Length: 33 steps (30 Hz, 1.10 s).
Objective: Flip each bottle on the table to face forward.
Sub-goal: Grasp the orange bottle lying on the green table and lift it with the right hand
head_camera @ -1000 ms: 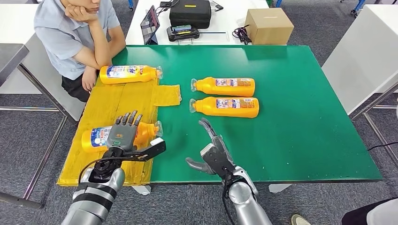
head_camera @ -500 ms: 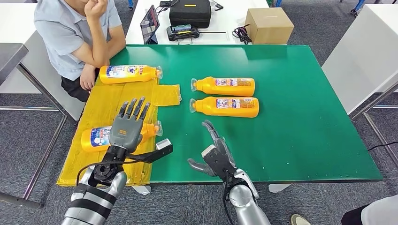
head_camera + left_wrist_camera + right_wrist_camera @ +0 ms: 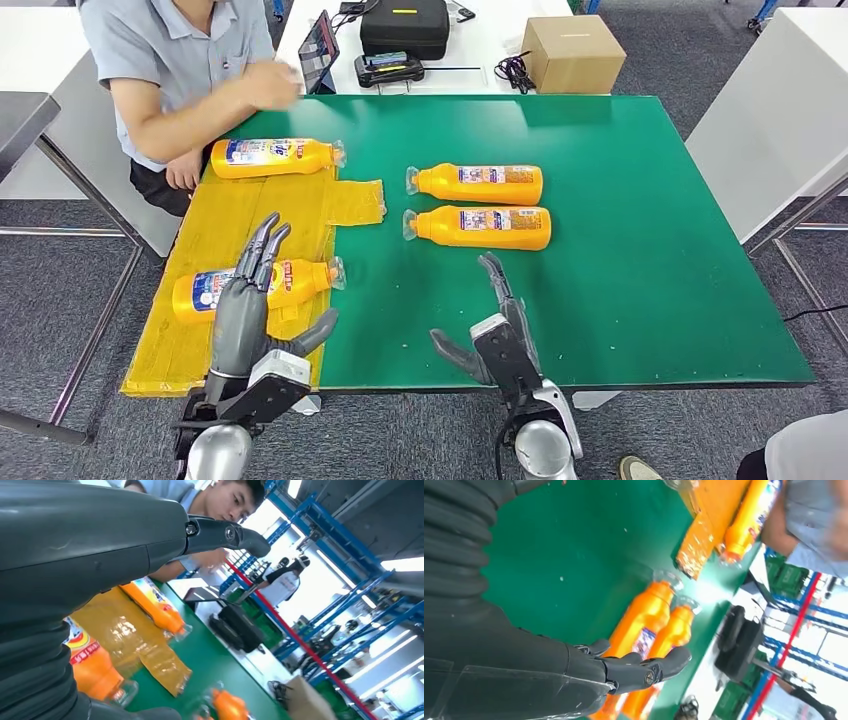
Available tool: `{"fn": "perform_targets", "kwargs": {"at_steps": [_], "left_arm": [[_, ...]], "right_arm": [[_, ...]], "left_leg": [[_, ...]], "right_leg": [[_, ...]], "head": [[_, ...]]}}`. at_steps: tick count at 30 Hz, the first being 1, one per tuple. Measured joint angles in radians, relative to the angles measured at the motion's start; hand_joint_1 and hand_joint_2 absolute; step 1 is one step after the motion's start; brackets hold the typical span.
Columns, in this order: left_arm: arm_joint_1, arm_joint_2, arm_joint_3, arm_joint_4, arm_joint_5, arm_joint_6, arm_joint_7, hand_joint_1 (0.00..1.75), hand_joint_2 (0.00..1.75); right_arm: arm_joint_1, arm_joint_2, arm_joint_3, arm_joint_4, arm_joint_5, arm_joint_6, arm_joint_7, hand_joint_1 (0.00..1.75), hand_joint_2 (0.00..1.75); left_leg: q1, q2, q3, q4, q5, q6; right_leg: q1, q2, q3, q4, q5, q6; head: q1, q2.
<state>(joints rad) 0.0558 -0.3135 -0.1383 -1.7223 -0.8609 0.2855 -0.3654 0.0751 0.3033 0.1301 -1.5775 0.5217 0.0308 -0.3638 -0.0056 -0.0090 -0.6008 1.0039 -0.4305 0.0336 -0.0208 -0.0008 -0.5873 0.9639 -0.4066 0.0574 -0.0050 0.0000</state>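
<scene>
The left hand (image 3: 243, 318) is raised on edge above the near left of the table, dark fingers straight and close together, thumb stuck out to the side, holding nothing; the right hand (image 3: 500, 335) stands the same way near the front edge, fingers extended upward, thumb splayed, also released and apart from every bottle. Both hands are matte grey plastic with ribbed covers at the wrist, on silver arms. Four orange bottles lie on their sides, each a smooth glossy plastic flask with a clear cap and a printed label. The nearest bottle (image 3: 250, 287) rests on a crinkled yellow sheet (image 3: 195, 245) that covers the left strip of the table, partly behind the left hand's fingers. The far left bottle (image 3: 272, 157) lies at the top of that sheet, just beside a seated person's forearm (image 3: 180, 115). Two more, the upper middle bottle (image 3: 478, 184) and the lower middle bottle (image 3: 482, 227), lie parallel and near each other on the bare green tabletop (image 3: 640, 230), caps pointing left. The tabletop is flat and slightly glossy. Beyond it on a white table stand a cardboard box (image 3: 572, 55) and a black case (image 3: 405, 27).
</scene>
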Motion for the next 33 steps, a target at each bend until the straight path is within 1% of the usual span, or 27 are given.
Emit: {"fn": "perform_targets", "kwargs": {"at_steps": [2,5,8,12,14,17,21,23,25,27,28,30,33], "left_arm": [[0.025,-0.013,0.006,-0.027,0.03,-0.005,-0.009,0.0,1.75],[0.044,-0.022,0.009,-0.046,0.124,-0.024,-0.009,0.0,1.75],[0.061,-0.028,0.008,-0.055,0.217,-0.047,0.006,0.0,1.75],[0.079,-0.031,0.008,-0.057,0.303,-0.082,0.02,0.0,1.75],[0.089,-0.032,0.007,-0.057,0.33,-0.096,0.025,0.0,1.75],[0.098,-0.033,0.007,-0.057,0.345,-0.104,0.022,0.0,1.75],[0.109,-0.034,0.003,-0.06,0.378,-0.129,-0.002,0.0,1.75],[0.113,-0.034,-0.004,-0.061,0.38,-0.136,-0.008,0.0,1.75],[0.113,-0.035,-0.015,-0.061,0.37,-0.138,-0.01,0.0,1.75],[0.112,-0.035,-0.023,-0.06,0.354,-0.131,-0.01,0.0,1.75],[0.111,-0.036,-0.027,-0.059,0.349,-0.126,-0.01,0.0,1.75],[0.11,-0.036,-0.034,-0.058,0.343,-0.119,-0.008,0.0,1.75],[0.11,-0.036,-0.039,-0.058,0.339,-0.12,0.003,0.0,1.75]], "right_arm": [[0.014,0.004,-0.005,-0.039,-0.002,0.005,-0.003,0.0,1.75],[0.032,0.005,-0.01,-0.093,0.017,-0.012,-0.034,0.0,1.75],[0.051,0.005,-0.017,-0.148,0.085,-0.057,-0.052,0.0,1.75],[0.07,0.002,-0.033,-0.19,0.19,-0.098,-0.043,0.0,1.75],[0.079,-0.001,-0.044,-0.205,0.233,-0.11,-0.037,0.0,1.75],[0.088,-0.003,-0.057,-0.216,0.261,-0.122,-0.036,0.0,1.75],[0.093,-0.011,-0.08,-0.22,0.348,-0.173,-0.032,0.0,1.75],[0.096,-0.016,-0.09,-0.224,0.434,-0.219,-0.024,0.0,1.75],[0.097,-0.023,-0.093,-0.227,0.566,-0.267,-0.001,0.0,1.75],[0.097,-0.037,-0.085,-0.22,0.683,-0.289,0.032,0.0,1.75],[0.097,-0.045,-0.076,-0.212,0.715,-0.291,0.046,0.0,1.75],[0.097,-0.06,-0.056,-0.19,0.721,-0.275,0.068,0.0,1.75],[0.095,-0.08,-0.029,-0.158,0.716,-0.224,0.106,0.0,1.75]], "left_leg": [[0.0,0.0,0.0,0.0,0.0,0.0],[0.0,0.0,0.0,0.0,0.0,0.0],[0.0,0.0,0.0,0.0,0.0,0.0],[0.0,0.0,0.0,0.0,0.0,0.0],[0.0,0.0,0.0,0.0,0.0,0.0],[0.0,0.0,0.001,0.0,0.0,0.0],[0.0,0.0,0.001,0.0,0.0,0.0],[0.0,0.0,0.001,0.0,0.0,0.0],[0.0,0.0,0.001,0.0,0.0,0.0],[0.0,0.0,0.001,0.0,0.0,0.0],[0.0,0.0,0.001,0.0,0.0,0.0],[0.0,0.0,0.001,0.0,0.0,0.0],[0.0,0.0,0.001,0.0,0.0,0.0]], "right_leg": [[0.0,0.0,0.0,0.0,0.0,0.0],[0.0,0.0,0.0,0.0,0.0,0.0],[0.0,0.0,0.0,0.0,0.0,0.0],[0.0,0.0,0.0,0.0,0.0,0.0],[0.0,0.0,0.0,0.0,0.0,0.0],[0.0,0.0,0.0,0.0,0.0,0.0],[0.0,0.0,0.001,0.0,0.0,0.0],[0.0,0.0,0.001,0.0,0.0,0.0],[0.0,0.0,0.001,0.0,0.0,0.0],[0.0,0.0,0.001,0.0,0.0,0.0],[0.0,0.0,0.001,0.0,0.0,0.0],[0.0,0.0,0.001,0.0,0.0,0.0],[0.0,0.0,0.001,0.0,0.0,0.0]], "head": [[0.0,0.0],[0.0,0.0],[0.0,0.0],[0.0,0.0],[0.0,0.0],[0.0,0.0],[0.0,0.0],[0.0,0.0],[0.0,0.0],[0.0,0.0],[0.0,0.0],[0.0,0.0],[0.0,0.0]]}}
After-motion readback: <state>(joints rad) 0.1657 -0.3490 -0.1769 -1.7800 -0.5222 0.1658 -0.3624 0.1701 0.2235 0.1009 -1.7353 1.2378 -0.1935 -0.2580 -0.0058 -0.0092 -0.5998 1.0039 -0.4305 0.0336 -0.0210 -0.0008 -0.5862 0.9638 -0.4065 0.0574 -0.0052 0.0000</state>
